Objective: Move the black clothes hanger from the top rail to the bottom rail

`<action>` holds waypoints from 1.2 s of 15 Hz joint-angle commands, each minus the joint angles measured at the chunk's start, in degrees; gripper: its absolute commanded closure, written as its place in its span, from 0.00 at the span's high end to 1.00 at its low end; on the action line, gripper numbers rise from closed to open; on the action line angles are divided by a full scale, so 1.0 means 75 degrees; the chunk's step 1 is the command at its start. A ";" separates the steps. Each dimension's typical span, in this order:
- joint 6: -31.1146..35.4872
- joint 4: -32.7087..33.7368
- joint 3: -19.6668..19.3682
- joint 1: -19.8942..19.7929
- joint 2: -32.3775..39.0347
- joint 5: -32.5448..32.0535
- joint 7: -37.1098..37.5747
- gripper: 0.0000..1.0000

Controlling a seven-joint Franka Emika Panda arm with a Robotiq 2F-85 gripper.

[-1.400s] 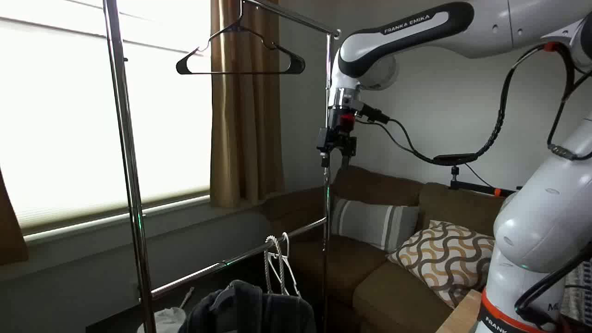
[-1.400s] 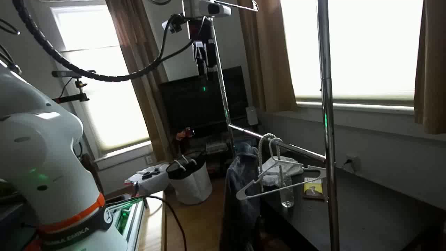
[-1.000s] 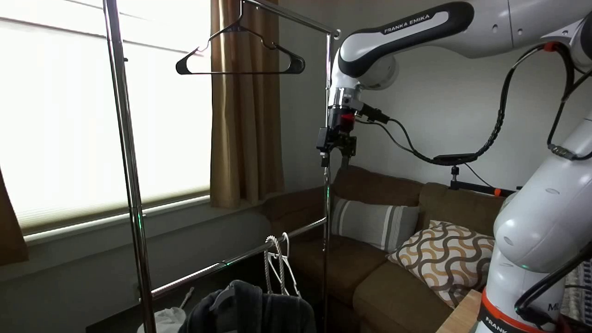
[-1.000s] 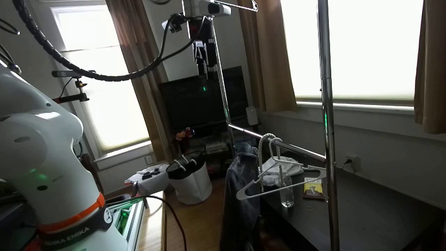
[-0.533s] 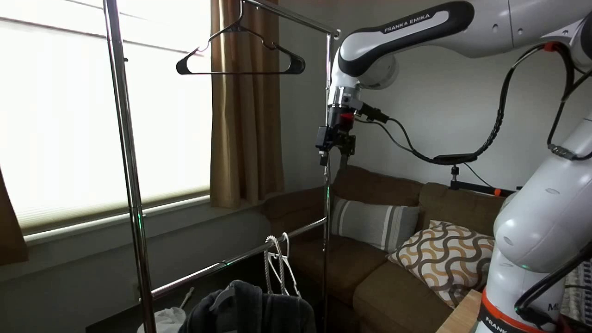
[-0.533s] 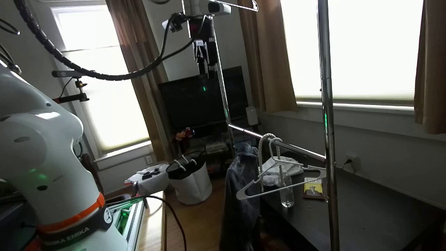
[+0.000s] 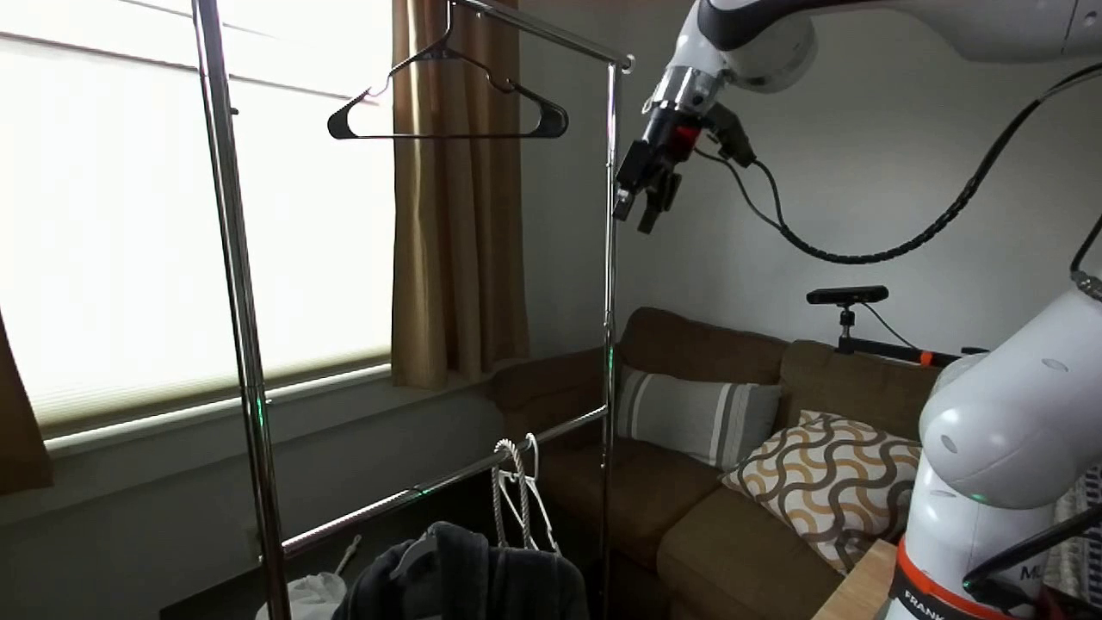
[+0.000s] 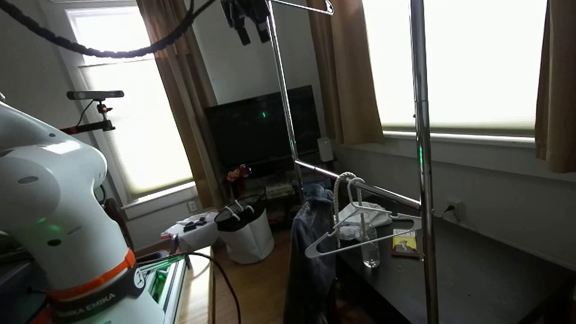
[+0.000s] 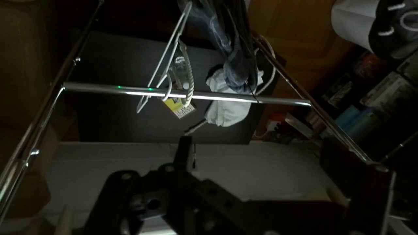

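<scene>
Garment rack [image 7: 245, 344]: chrome, standing, cut off at the frame edges in both exterior views.
Robot arm [image 7: 981, 422]: reaching in from the right in an exterior view; alone here, so no nearer arm to choose.
Top rail [image 7: 551, 34]: carrying the black clothes hanger [image 7: 440, 53]; running partly out past the frame's upper edge.
Bottom rail [image 7: 448, 476]: well below, the goal; bearing a white hanger [image 8: 351, 248], a rope loop [image 9: 189, 75] and, apparently, a dark garment [image 7: 491, 577].
Black clothes hanger from gripper [image 7: 634, 220]: up and to the left in an exterior view, across the adjacent upright [image 7: 609, 362], uncertain in depth; hanging level and apart, with long axis judged to cross the top rail rather than follow it. Likely to call for rising and reaching sideways, clear of that upright, before any grasp.
Gripper: slanting downward, spread with a visible gap, holding nothing that shows.
Thin sliver [image 8: 310, 8]: showing at the upper edge of an exterior view, probably one end of the black clothes hanger, washed pale by backlight.
Fingers [image 9: 183, 151]: dark against dark in the wrist view; only one plain to make out, with the second doubtful at the right.
Hook [image 7: 449, 15]: leaving the frame at its upper edge, so hidden at the point of meeting the top rail.
</scene>
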 commanded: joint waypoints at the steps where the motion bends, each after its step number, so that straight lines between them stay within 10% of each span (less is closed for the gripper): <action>1: -0.0041 0.0142 -0.0055 -0.0063 -0.0039 0.0048 -0.0041 1.00; 10: 0.1594 0.1168 0.0706 0.0201 0.0009 -0.0401 -0.0266 1.00; 18: 0.2463 0.2760 -0.0174 0.1114 0.1250 0.0203 -0.2409 1.00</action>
